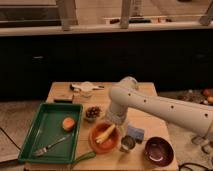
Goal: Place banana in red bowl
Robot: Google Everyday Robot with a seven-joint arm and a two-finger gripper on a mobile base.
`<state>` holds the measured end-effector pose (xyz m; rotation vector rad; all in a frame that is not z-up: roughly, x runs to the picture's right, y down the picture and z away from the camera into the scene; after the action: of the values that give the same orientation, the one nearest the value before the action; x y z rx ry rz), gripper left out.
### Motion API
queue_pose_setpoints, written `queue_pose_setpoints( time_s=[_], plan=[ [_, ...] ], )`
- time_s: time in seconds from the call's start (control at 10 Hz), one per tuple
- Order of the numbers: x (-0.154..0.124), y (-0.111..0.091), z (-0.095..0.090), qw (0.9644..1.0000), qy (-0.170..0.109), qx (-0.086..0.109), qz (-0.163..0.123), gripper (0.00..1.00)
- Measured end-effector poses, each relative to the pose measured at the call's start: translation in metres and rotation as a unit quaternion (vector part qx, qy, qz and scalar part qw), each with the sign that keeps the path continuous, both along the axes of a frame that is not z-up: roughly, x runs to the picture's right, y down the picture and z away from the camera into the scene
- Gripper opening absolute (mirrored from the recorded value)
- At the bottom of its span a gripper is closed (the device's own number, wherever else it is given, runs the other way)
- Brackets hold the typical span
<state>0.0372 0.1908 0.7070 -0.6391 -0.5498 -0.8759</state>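
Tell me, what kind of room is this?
Probably a kitchen-like test room: a wooden table, a green tray holding a fork, dark cabinets behind. The pincer hangs over the red bowl.

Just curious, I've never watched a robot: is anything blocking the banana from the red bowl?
Nothing visible: the banana already lies inside the red bowl, with the gripper just above its far rim.

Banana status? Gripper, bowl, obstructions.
Gripper just above round orange-red bowl, at its far right rim. Small pale-yellow banana lying inside it. Small grey cup by bowl's right side, not blocking.
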Motion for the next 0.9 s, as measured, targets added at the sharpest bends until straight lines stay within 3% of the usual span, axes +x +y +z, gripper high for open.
queue_pose_setpoints(
  time_s=[0.5, 0.9],
  plan=[
    [0.03, -0.054, -0.006, 0.9977, 0.027, 0.06, 0.015, 0.8],
    [0.048, -0.085, -0.009, 0.9946, 0.037, 0.092, 0.032, 0.8]
  ],
)
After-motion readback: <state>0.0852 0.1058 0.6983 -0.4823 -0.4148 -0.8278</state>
